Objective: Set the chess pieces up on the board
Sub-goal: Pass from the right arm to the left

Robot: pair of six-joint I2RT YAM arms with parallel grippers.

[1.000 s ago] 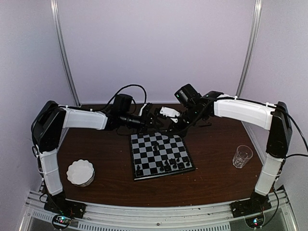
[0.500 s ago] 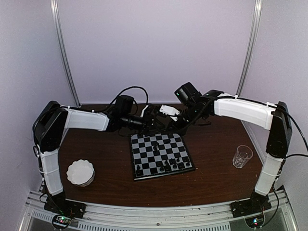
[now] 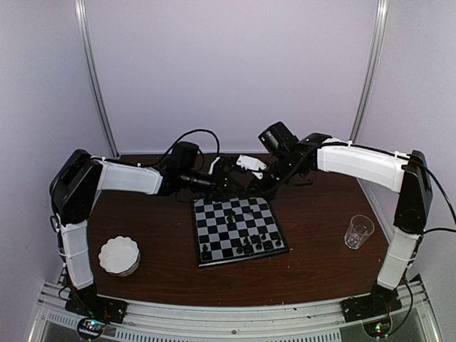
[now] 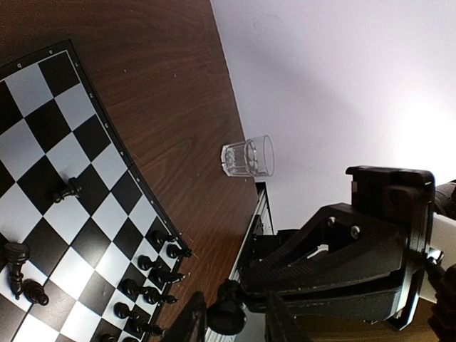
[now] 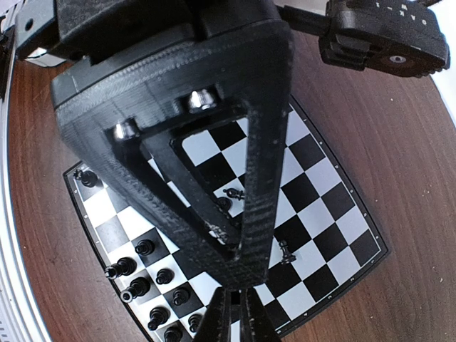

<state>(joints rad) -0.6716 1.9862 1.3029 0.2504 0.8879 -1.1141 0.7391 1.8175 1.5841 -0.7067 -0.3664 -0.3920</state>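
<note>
Both arms were reached out over the far edge of the flat black-and-pale chequered chessboard (image 3: 211,216), tips meeting in the air above it, not down on the squares. Right gripper (image 5: 234,308) had its fingers pressed together. Anything pinched there was too small and too hidden to make out. Left gripper (image 4: 235,317) had its fingers partly apart, straddling a dark rounded blob right at the right gripper's tip. Couldn't tell whether that was a piece or just gripper hardware. My read is a mid-air handover or regrip, since tip-to-tip above the board fits little else, but that's a guess. The tiny black chess pieces (image 3: 249,244) were on the board: most bunched in the two near rows toward its right side, one alone at the near left corner, a few scattered mid-board. The far rows showed none where visible. Judging by that, setup was only partly done, because the cluster wasn't spread along a full rank. The clear glass tumbler (image 3: 358,231) stood on the brown wooden table (image 3: 320,274) well to the right of the board, and the round white scalloped dish (image 3: 119,255) sat well to its left. Both were out of the arms' reach path, so low collision risk. The main risk was dropping a tiny piece at the exchange.
</note>
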